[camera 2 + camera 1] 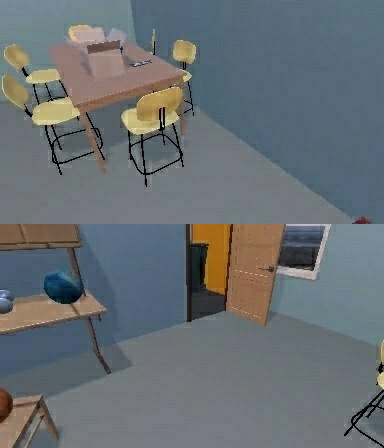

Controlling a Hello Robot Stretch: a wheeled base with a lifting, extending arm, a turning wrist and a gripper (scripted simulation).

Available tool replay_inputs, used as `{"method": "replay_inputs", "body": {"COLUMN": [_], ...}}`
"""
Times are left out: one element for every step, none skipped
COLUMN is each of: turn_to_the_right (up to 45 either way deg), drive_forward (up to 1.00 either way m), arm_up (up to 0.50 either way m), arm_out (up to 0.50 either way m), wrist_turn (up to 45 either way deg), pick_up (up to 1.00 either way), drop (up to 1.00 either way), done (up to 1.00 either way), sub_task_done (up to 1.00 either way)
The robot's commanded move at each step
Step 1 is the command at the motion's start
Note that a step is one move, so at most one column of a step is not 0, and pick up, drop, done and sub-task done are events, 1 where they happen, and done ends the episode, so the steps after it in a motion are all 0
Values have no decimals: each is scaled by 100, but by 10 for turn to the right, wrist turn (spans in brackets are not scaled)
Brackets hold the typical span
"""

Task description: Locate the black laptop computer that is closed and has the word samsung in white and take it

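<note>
Table (105, 88): square, brown | nearest chair (152, 110): rounded yellow seat; thin black legs

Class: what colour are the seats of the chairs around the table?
Yellow, on black frames; the arm side view shows the chairs best.

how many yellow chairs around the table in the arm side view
6 around the table: front chair, near-left chair, far-left chair, back chair, back-right chair, right chair. The box may hide another.

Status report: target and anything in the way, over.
One small dark thing on the wooden table, too small to name. Ring of yellow chairs around it. Ahead, bare floor to an open door.
</note>
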Motion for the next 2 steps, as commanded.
{"method": "replay_inputs", "body": {"turn_to_the_right": [60,0], "drive_forward": [0,100], "arm_up": [0,0], "arm_out": [0,0], "wrist_turn": [0,0], "pick_up": [0,0], "drop": [0,0], "done": [0,0], "sub_task_done": [0,0]}}
